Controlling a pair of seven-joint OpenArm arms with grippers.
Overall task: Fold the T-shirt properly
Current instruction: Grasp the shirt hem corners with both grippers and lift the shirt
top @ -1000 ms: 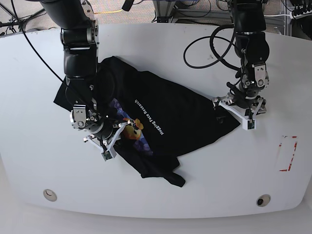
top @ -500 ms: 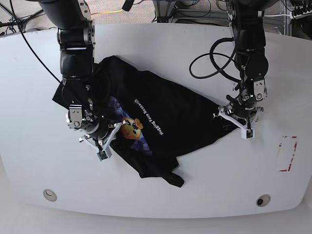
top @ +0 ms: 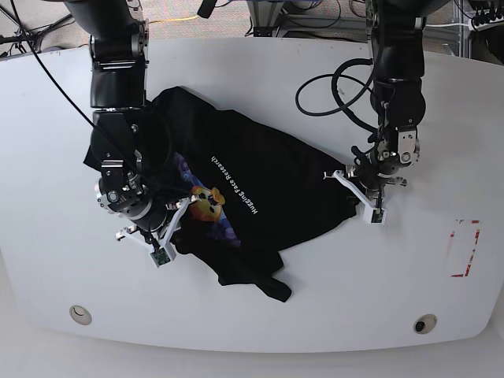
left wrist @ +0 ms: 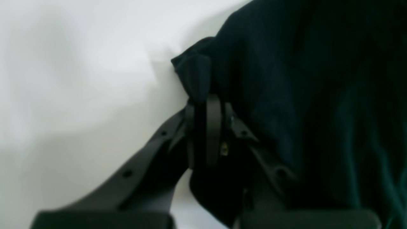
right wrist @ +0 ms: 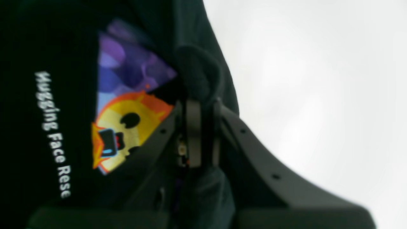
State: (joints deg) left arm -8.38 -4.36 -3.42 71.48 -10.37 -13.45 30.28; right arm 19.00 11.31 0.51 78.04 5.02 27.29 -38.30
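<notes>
Black T-shirt is lying crumpled on the white surface, spanning the stretch between the two pincers, print side up, white lettering running down its middle. Left pincer is clenching a bunched fold of the shirt's edge; in the left wrist view the dark cloth is poking out just past the closed tips, with bare surface lying to one side of the pincer and the rest of the shirt spreading out on the other. Right pincer is likewise gripping a pinch of black cloth at the shirt's opposite edge; the yellow-orange emoji face and the purple-blue print are sitting just beside it on the shirt side, bare surface on the other. In the base view a loose rumpled corner is trailing off away from both pincers, toward the near edge.
</notes>
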